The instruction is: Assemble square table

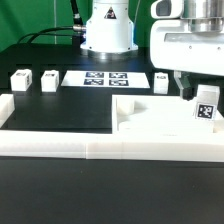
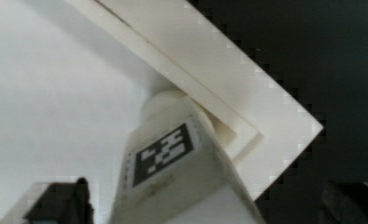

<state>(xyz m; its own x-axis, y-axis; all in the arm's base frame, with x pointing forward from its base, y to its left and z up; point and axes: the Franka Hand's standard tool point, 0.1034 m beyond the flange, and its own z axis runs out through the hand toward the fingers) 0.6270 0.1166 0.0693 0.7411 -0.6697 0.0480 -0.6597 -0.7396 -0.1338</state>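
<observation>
The square table's white slab (image 1: pixel 150 122) lies at the exterior view's right, inside the low border wall. One white tagged leg (image 1: pixel 207 103) stands upright at the slab's far right corner. My gripper (image 1: pixel 197 94) hangs over that leg. In the wrist view the tagged leg (image 2: pixel 172 160) rises between my dark fingers (image 2: pixel 56 203), with a gap on each side, so the gripper (image 2: pixel 199 212) is open and holds nothing. The slab's top (image 2: pixel 48 90) and its edge fill the left and middle of that view. Three more legs lie on the black table: two (image 1: pixel 20 80) (image 1: pixel 48 79) at the back left, one (image 1: pixel 163 80) behind the slab.
The marker board (image 1: pixel 105 77) lies flat at the back middle, in front of the robot's base (image 1: pixel 107 35). A long low white border wall (image 1: pixel 90 147) runs along the front, with a short arm (image 1: pixel 8 105) at the left.
</observation>
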